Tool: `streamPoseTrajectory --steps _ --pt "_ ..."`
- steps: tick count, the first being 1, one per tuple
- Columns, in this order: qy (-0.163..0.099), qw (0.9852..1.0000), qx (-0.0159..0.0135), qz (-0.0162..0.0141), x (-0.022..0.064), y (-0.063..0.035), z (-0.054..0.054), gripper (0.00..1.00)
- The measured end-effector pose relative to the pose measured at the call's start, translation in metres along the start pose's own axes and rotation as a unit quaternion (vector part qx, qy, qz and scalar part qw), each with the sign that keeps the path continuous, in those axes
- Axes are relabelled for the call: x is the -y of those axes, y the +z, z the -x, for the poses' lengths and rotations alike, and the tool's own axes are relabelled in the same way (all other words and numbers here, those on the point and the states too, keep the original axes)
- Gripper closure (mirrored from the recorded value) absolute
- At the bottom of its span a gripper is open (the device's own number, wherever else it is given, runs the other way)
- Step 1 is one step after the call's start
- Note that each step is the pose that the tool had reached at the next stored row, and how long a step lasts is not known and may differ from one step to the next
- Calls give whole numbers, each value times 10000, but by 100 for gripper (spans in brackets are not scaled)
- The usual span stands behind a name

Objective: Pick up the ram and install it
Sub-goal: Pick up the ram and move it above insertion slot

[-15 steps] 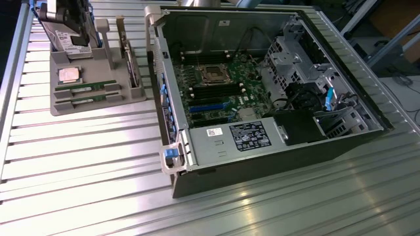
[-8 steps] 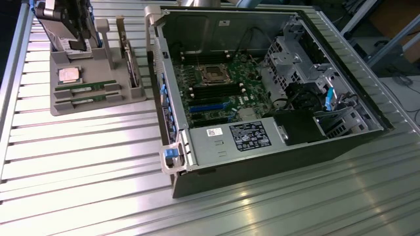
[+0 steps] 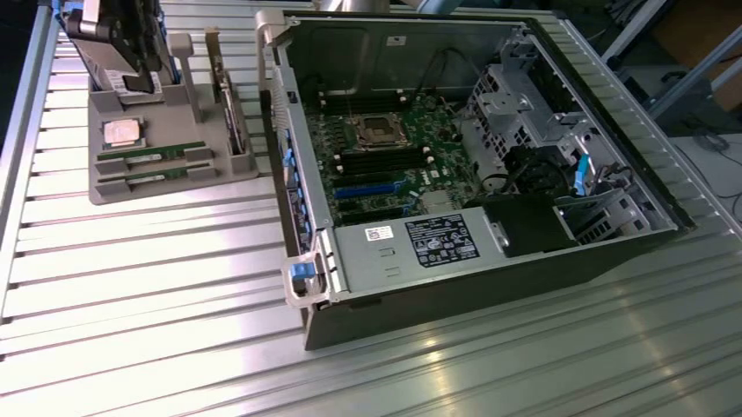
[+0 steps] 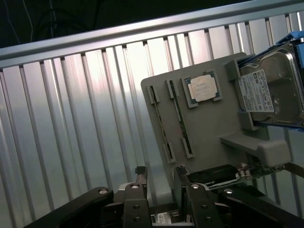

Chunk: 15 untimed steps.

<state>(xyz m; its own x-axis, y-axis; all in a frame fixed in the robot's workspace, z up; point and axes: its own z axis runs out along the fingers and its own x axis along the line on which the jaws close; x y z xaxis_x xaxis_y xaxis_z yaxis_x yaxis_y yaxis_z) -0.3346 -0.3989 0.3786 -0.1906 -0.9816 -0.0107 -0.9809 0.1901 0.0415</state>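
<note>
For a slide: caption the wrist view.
Open gripper hovers over the tray; both ram sticks stand in their slots beside the CPU.

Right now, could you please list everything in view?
table: one, silver, ribbed, under everything.
holder: one, grey, on table, exterior view's left.
ram sticks: two, green, on edge in holder slots.
CPU chip: one, silver, in holder beside the sticks.
expansion card: one, dark, upright on holder edge.
hard drive: one, silver with blue bracket, at holder end.
computer case: one, black, open, motherboard showing.
gripper: one, black, open, near the holder corner by the sticks.
</note>
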Motion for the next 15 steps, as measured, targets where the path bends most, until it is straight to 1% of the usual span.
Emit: streamPoseTrajectory --steps 4,15 --pt "2 10000 0 0 2 54 -1 64" --pt "2 10000 0 0 6 154 -2 64"
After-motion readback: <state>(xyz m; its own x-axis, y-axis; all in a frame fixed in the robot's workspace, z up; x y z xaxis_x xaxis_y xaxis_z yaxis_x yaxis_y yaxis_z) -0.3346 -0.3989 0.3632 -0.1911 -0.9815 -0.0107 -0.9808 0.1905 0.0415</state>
